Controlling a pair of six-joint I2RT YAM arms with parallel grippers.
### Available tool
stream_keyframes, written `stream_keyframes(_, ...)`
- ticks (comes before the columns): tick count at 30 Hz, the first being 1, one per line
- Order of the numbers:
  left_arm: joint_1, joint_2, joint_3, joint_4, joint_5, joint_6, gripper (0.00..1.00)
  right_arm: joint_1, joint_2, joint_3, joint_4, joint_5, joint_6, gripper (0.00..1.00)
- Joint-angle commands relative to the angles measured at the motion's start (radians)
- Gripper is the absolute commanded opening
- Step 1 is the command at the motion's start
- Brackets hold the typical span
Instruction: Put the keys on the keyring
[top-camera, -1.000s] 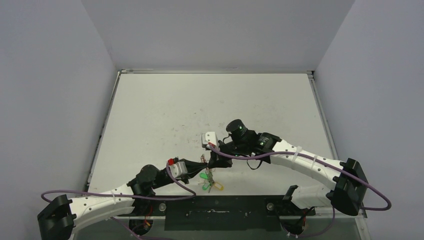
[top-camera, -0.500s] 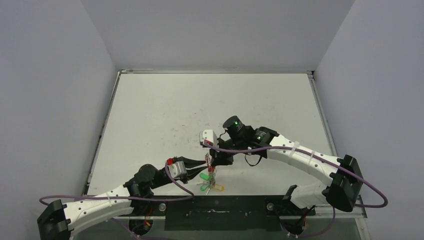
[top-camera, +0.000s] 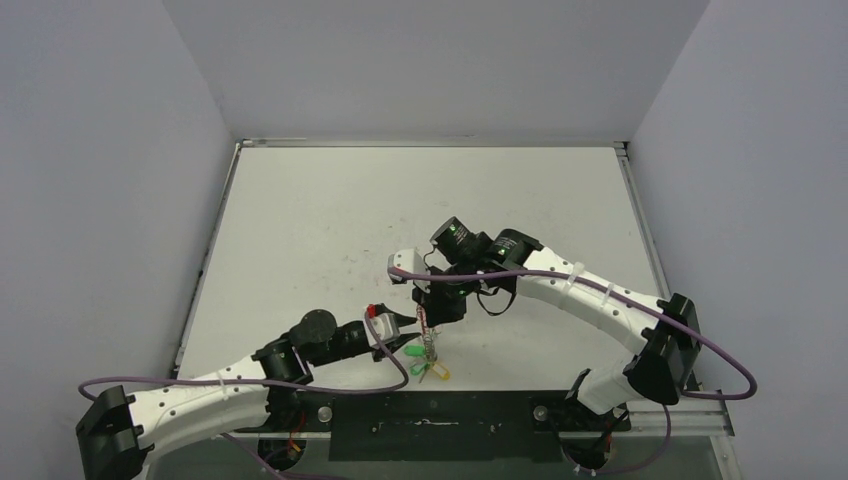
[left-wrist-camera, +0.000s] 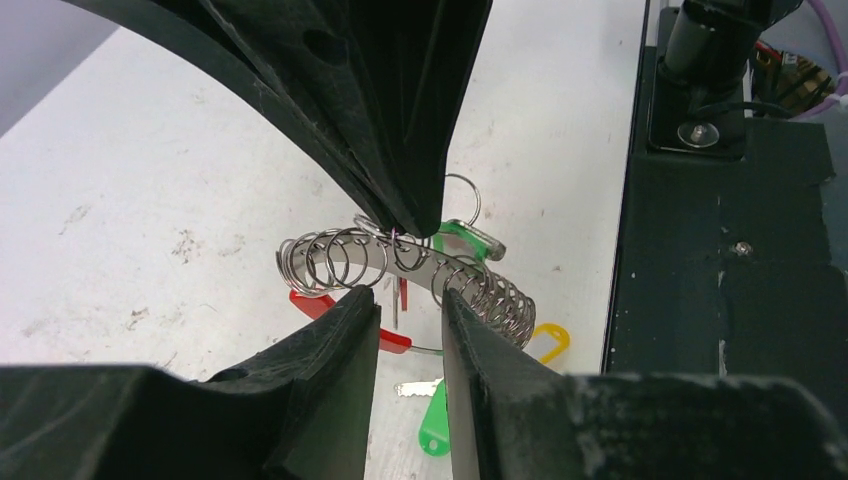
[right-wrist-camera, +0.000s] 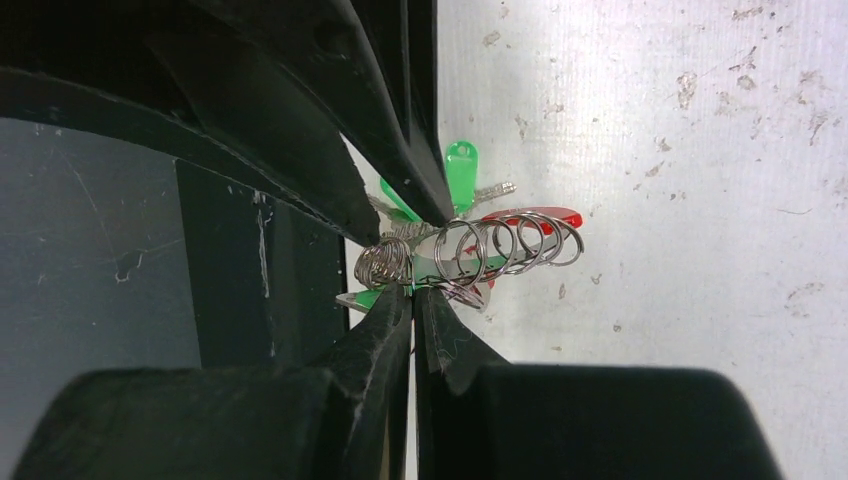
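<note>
My right gripper (right-wrist-camera: 413, 292) is closed tight, its two tips pressed together on a thin strand of the keyring (left-wrist-camera: 490, 296). From that pinch the silvery coil stretches out to either side of the tips, with loose, wide loops on one side and tightly packed turns on the other. A red curved plastic piece (left-wrist-camera: 312, 304) lies just behind the loose loops, on the side away from my right gripper.

My left gripper (left-wrist-camera: 408, 296) meets the coil from the opposite side, almost tip to tip with my right one. Its jaws stand partway apart with a narrow gap between them, and the coil crosses just beyond that gap. I cannot tell whether either pad touches the wire. I see nothing clamped between them.

The keys (top-camera: 418, 367) sit close below both grippers. One green key (left-wrist-camera: 436, 428) shows through the gap between my left gripper's fingers, below them, with its silver blade pointing across the gap. A yellow key (left-wrist-camera: 550, 340) lies just beside the packed end of the coil. A second green head (left-wrist-camera: 455, 236) shows right beside my right gripper's tip, next to a small plain wire ring (left-wrist-camera: 479, 197). I cannot tell whether any of them is threaded on the keyring. From above, the cluster sits under the two grippers, near the front edge of the counter (left-wrist-camera: 150, 200), beside the dark base plate (left-wrist-camera: 720, 300).
</note>
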Motion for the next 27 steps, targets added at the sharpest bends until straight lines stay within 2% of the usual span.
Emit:
stream_keyframes(1,-0.002,0.054,0.072,0.008,0.031,0.021,0.28,0.009,0.006,0.052,-0.025,-0.021,0.009,0.0)
stream_keyframes(10,-0.002,0.11,0.075,0.109,0.069,-0.002,0.28,0.018,0.022,0.054,-0.022,-0.023,0.014,0.0)
stream_keyframes(22,-0.003,0.114,0.074,0.136,0.13,-0.005,0.26,0.023,0.029,0.05,-0.005,-0.018,0.023,0.0)
stream_keyframes(27,-0.003,0.115,0.072,0.139,0.137,-0.001,0.19,0.023,0.025,0.049,0.006,-0.017,0.031,0.0)
